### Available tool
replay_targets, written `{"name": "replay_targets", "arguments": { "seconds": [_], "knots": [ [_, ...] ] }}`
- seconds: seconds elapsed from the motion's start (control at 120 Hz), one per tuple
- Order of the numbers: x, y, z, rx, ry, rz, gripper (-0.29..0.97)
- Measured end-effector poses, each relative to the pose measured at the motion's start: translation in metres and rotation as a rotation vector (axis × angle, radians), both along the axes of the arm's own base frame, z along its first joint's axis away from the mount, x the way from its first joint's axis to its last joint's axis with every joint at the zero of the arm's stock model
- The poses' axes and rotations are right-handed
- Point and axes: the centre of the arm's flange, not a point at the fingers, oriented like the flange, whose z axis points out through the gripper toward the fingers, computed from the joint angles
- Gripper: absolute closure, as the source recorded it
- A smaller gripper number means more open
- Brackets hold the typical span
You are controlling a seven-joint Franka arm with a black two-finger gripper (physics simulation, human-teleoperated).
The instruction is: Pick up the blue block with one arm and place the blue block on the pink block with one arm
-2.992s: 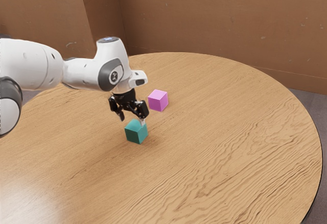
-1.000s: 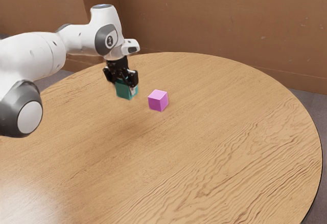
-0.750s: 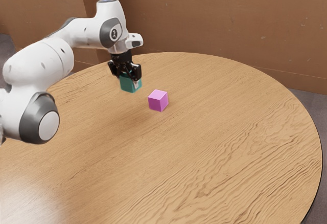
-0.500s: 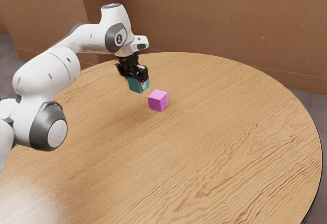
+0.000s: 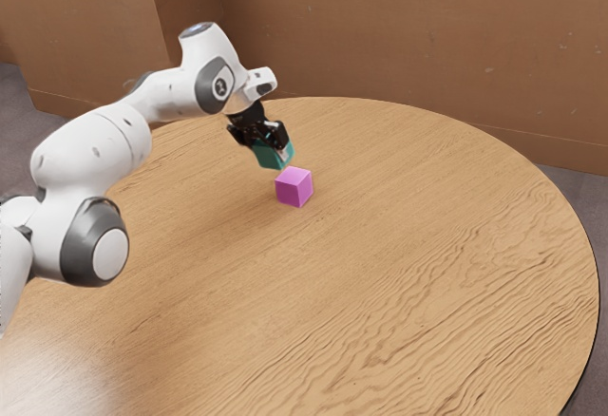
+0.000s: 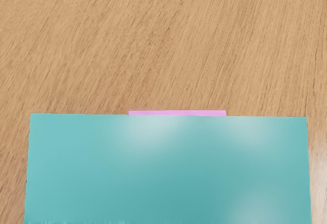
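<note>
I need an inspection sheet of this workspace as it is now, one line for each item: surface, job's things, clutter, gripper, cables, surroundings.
Surface: round wooden table, plain grain.
Job's things: blue block, teal in colour, held in the air off the table; pink block on the table close below it, apart from it. In the wrist view a thin pink edge shows past the held block.
Clutter: nothing seen.
Gripper: gripper shut on the blue block.
Cables: nothing seen.
Surroundings: brown walls, grey floor.
</note>
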Motion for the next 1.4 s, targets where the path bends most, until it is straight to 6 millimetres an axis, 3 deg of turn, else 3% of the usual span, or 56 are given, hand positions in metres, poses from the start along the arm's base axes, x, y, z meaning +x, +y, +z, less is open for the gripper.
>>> {"name": "replay_targets", "arguments": {
  "seconds": [0.142,0.3,0.608,0.833,1.033,1.092,1.15,1.283,1.342,1.4],
  "knots": [
    [0.005,-0.004,-0.015,-0.017,-0.018,0.010,0.32],
    [0.007,-0.009,-0.019,-0.031,-0.033,0.016,0.32],
    [0.008,-0.015,-0.022,-0.055,-0.042,0.018,0.08],
    [0.008,-0.021,-0.009,-0.074,-0.053,0.013,0.03],
    [0.002,-0.009,0.026,-0.073,-0.073,0.019,0.01],
    [-0.010,-0.010,0.055,-0.063,-0.060,0.013,0.01],
    [-0.041,-0.019,0.097,-0.048,-0.029,-0.001,0.01],
    [-0.152,-0.045,0.206,0.006,0.009,-0.047,0.00],
    [-0.194,-0.050,0.231,0.030,0.036,-0.063,0.00],
    [-0.215,-0.052,0.239,0.058,0.063,-0.075,0.00]
  ]
}}
